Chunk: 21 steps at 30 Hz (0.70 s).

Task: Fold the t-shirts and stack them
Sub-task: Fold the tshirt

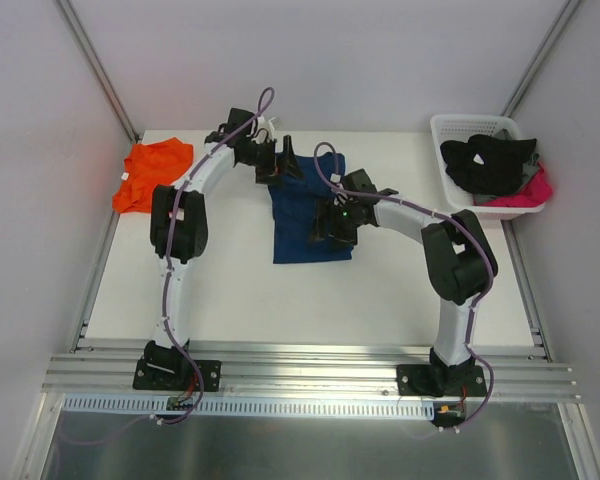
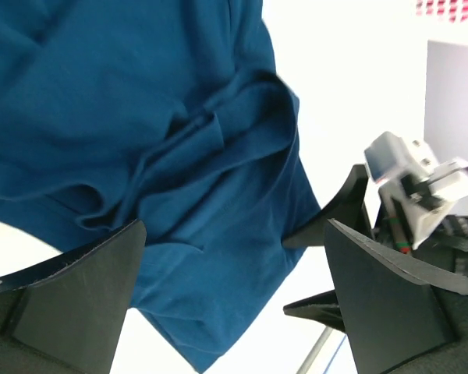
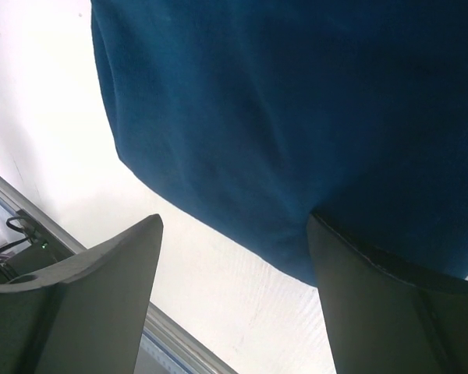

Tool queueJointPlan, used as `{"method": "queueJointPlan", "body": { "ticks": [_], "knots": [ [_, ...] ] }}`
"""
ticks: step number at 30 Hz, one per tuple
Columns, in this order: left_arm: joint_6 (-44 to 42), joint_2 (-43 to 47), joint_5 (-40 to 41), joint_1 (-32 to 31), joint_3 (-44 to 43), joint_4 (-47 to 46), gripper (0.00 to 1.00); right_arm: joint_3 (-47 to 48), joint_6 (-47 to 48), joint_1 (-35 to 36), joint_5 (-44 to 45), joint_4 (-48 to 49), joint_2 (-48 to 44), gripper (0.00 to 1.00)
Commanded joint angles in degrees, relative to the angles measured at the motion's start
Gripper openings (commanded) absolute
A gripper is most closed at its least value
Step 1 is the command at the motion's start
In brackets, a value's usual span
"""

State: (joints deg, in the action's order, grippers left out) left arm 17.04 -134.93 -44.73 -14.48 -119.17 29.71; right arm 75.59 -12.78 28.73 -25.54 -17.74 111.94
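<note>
Step in hand: I judge I am partway through folding the navy shirt (image 1: pixel 310 215), which lies as a narrow strip in the middle of the table (image 1: pixel 240 290), between my two arms.
Right gripper (image 1: pixel 332 222): I see its fingers wide apart above the shirt's near half, clamping nothing.
Left gripper (image 1: pixel 280 163): fingers fully spread over the shirt's far, rumpled end, nothing held.
Next move: I likely need both grippers lowered onto cloth edges, pinching only the top layer.
Orange shirt (image 1: pixel 152 173): bunched at the far-left corner, well apart.
Basket (image 1: pixel 450 128): far right, holding dark and pink clothes.
</note>
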Motion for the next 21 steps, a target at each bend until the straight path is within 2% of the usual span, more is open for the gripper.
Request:
{"method": "queueJointPlan", "body": {
  "ticks": [1, 6, 10, 16, 21],
  "knots": [
    [-2.27, 1.16, 0.08, 0.59, -2.12, -0.45, 0.99, 0.52, 0.47, 0.89, -0.56, 0.25, -0.14, 0.79],
    [1.67, 8.44, -4.92, 0.86, 8.33, -0.36, 0.94, 0.26, 1.00, 1.41, 0.05, 0.60, -0.58, 0.79],
    [3.96, 13.02, -8.52, 0.86, 16.06, -0.36, 0.83, 0.52, 1.52, 1.77, 0.49, 0.86, -1.46, 0.79],
    [5.90, 16.28, -7.83, -0.02, 19.07, -0.45, 0.80, -0.62, 1.17, 2.03, 0.05, 1.39, -2.16, 0.79],
    [6.07, 13.65, -6.95, -1.25, 18.89, -0.45, 0.77, -1.94, 1.09, 1.94, -0.12, 1.74, -2.95, 0.79]
  ]
}}
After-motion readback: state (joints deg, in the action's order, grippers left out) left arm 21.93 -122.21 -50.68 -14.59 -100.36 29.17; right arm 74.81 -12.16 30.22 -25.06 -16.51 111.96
